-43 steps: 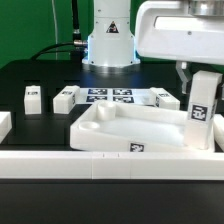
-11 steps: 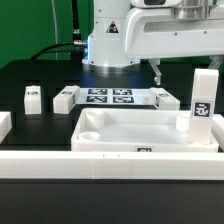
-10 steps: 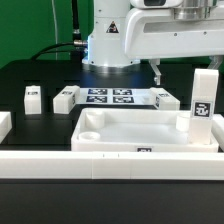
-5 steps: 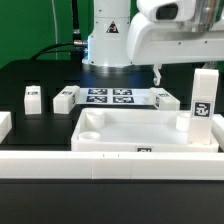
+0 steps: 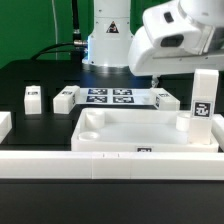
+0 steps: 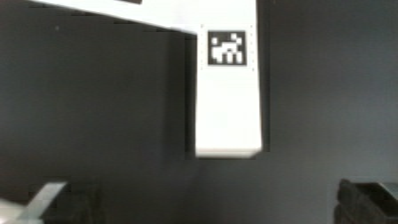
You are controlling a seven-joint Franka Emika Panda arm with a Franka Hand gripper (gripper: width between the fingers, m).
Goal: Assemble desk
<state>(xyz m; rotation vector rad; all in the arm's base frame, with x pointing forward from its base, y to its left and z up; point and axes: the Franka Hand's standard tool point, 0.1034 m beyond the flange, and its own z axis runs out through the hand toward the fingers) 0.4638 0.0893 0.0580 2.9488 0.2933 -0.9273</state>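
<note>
The gripper (image 6: 210, 198) is open: its fingers (image 6: 54, 200) stand wide apart with only bare black table between them. A loose leg (image 6: 228, 100) lies flat just ahead of the fingertips, roughly in line with the gap, touching neither, with its tag at the end far from them. The tabletop (image 5: 100, 135) is out of the fingers' reach as they hang, with a fitted leg (image 5: 203, 105) upright in its corner socket at the exterior view's right. The loose leg looks light, stiff and smooth, so it should not bend but could slip or twist. I would close on its two long flat sides near mid-length, squarely, leaving the end free for the socket
</note>
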